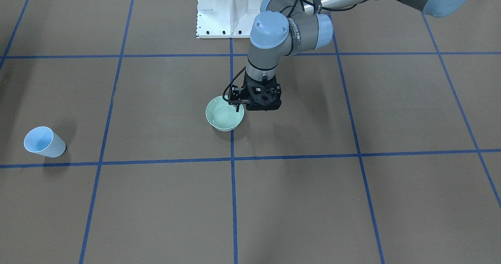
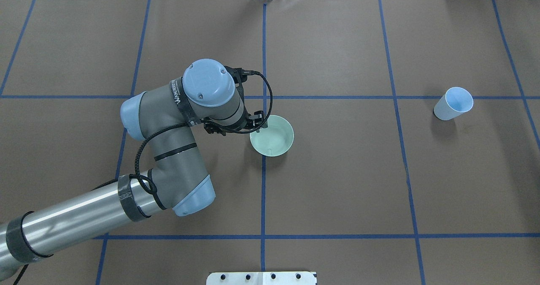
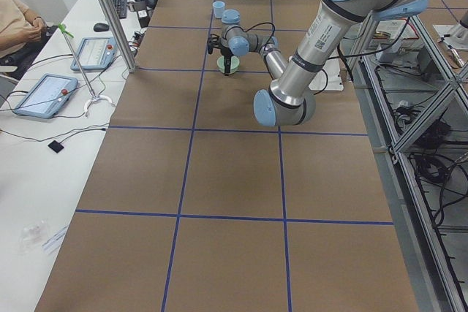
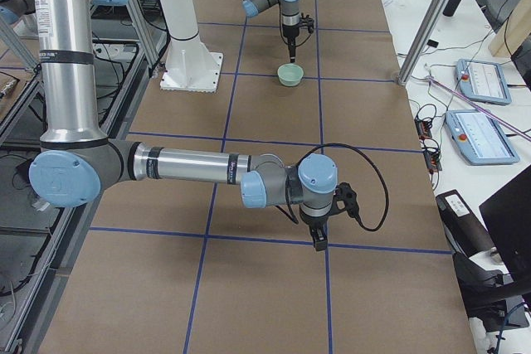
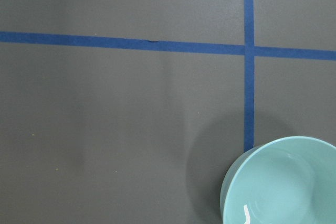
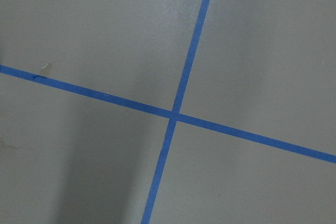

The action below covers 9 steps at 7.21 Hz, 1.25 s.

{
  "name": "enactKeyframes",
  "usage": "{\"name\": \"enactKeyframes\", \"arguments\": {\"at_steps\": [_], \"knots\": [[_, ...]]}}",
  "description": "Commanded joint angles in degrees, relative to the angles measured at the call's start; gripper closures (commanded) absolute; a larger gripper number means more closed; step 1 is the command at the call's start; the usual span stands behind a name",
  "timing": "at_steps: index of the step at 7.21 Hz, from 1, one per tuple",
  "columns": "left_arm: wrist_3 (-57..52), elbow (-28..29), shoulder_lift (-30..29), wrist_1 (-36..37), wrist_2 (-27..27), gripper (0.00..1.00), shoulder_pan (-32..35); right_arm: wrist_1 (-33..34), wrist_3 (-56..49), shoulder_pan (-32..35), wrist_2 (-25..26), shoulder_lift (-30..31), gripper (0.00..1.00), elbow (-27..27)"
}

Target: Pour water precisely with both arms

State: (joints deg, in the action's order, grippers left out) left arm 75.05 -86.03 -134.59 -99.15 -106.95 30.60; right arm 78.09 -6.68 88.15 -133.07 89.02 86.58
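Observation:
My left gripper (image 1: 265,105) points straight down at the table centre, right beside a mint green bowl (image 1: 224,117). Its wrist camera hangs over the bowl's rim. Its fingers are hidden under its black body, so I cannot tell whether it is open or shut. The bowl (image 5: 283,182) holds a faint white glint (image 5: 245,213) that may be the water. A light blue cup (image 2: 453,103) stands far off on my right side. My right gripper (image 4: 319,238) shows only in the exterior right view, low over the table and nowhere near the cup. I cannot tell its state.
The white pedestal (image 1: 229,9) stands behind the bowl. Blue tape lines (image 6: 173,114) cross the brown table cover. A side table with tablets (image 3: 44,93) and a seated person (image 3: 18,23) lie beyond the far edge.

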Motion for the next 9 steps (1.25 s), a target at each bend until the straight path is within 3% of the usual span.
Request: {"name": "enactKeyframes", "arguments": {"at_steps": [1, 2, 3, 4, 7, 9], "knots": [[2.29, 2.53, -1.2, -1.13, 2.51, 0.14, -1.59, 0.05, 0.0, 0.0, 0.44, 0.02, 0.0, -0.01], [2.3, 2.89, -1.37, -1.22, 2.97, 0.3, -1.94, -0.04, 0.0, 0.0, 1.14, 0.02, 0.0, -0.1], [2.04, 2.98, -1.37, -1.3, 2.89, 0.76, -2.03, 0.05, 0.0, 0.0, 1.23, 0.02, 0.0, -0.1], [1.86, 2.98, -1.37, -1.31, 2.89, 1.0, -2.03, 0.05, 0.0, 0.0, 1.23, 0.02, 0.0, -0.1], [1.34, 1.75, -1.46, -2.36, 2.8, 1.0, -1.86, -0.13, 0.09, 0.0, 1.14, 0.11, 0.0, -0.01], [-0.32, -2.09, -1.2, -1.66, 2.36, 1.0, -0.81, -0.13, 0.09, -0.09, 1.14, 0.19, 0.0, -0.01]]}}
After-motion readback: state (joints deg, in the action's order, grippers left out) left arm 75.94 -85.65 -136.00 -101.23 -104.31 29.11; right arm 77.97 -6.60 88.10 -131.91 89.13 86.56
